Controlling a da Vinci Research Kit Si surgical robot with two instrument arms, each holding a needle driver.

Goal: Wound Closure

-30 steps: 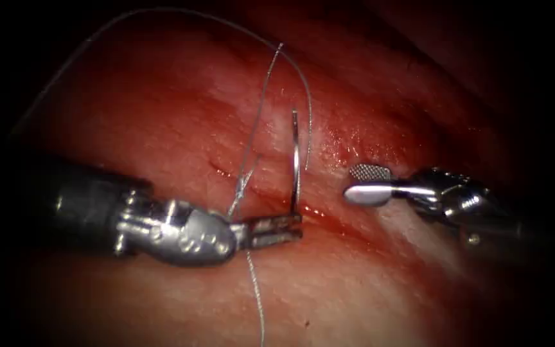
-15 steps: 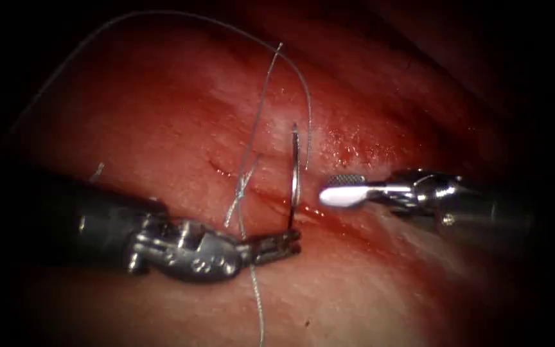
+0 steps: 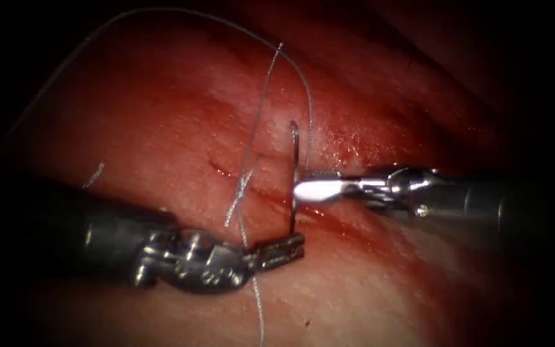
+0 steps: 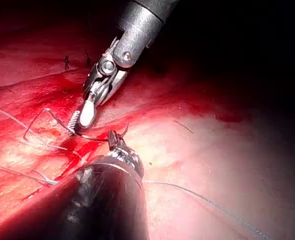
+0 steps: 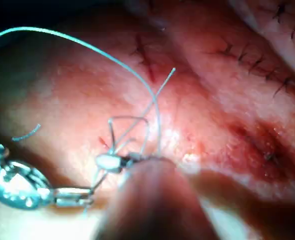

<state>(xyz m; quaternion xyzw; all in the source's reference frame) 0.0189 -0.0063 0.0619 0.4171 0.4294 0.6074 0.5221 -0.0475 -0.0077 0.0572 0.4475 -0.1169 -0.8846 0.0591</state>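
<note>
The curved needle (image 3: 295,164) stands upright over the cut (image 3: 329,215), out of the tissue (image 3: 162,115). My left tool (image 3: 287,247) comes in low from the left, jaws shut on the needle's lower end. My right tool (image 3: 300,185) reaches in from the right, and its open jaws sit on either side of the needle's middle. In the left wrist view the right tool (image 4: 77,122) meets the needle (image 4: 89,137) just ahead of the left tool (image 4: 114,139). Thread (image 3: 306,109) arcs from the upper left down beside the needle.
A knot with cut ends of thread (image 3: 242,186) sits just left of the needle, and a strand (image 3: 258,308) runs down from it. A loose thread end (image 3: 94,173) lies above the left shaft. Red fluid wets the cut. Finished stitches (image 5: 247,62) cross another cut.
My right tool has moved left until its jaws reach the needle's middle. The left tool has kept its hold on the needle's lower end and sunk slightly.
</note>
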